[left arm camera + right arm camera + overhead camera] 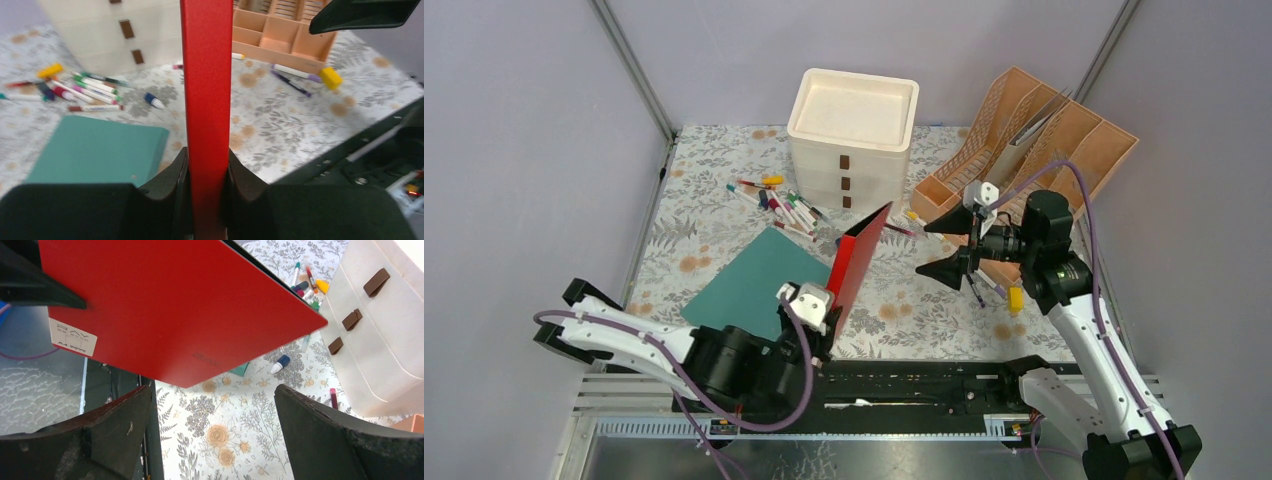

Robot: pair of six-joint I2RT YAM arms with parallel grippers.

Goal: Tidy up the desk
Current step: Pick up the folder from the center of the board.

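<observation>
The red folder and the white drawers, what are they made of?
The red folder looks like thin, stiff plastic or coated card: smooth, flat, held edge-up without bending. The white drawers look like matte cream plastic, possibly faux leather, with brown pull tabs.

Smooth, matt red folder (pixel 207 100) pinched in the left claw (pixel 207 167), its fingers (pixel 167 187) matt black plastic; left of the claw, a matt teal folder (pixel 100 150) on the printed cloth surface (pixel 300 125), glossy plastic markers (pixel 90 92) beyond.
</observation>
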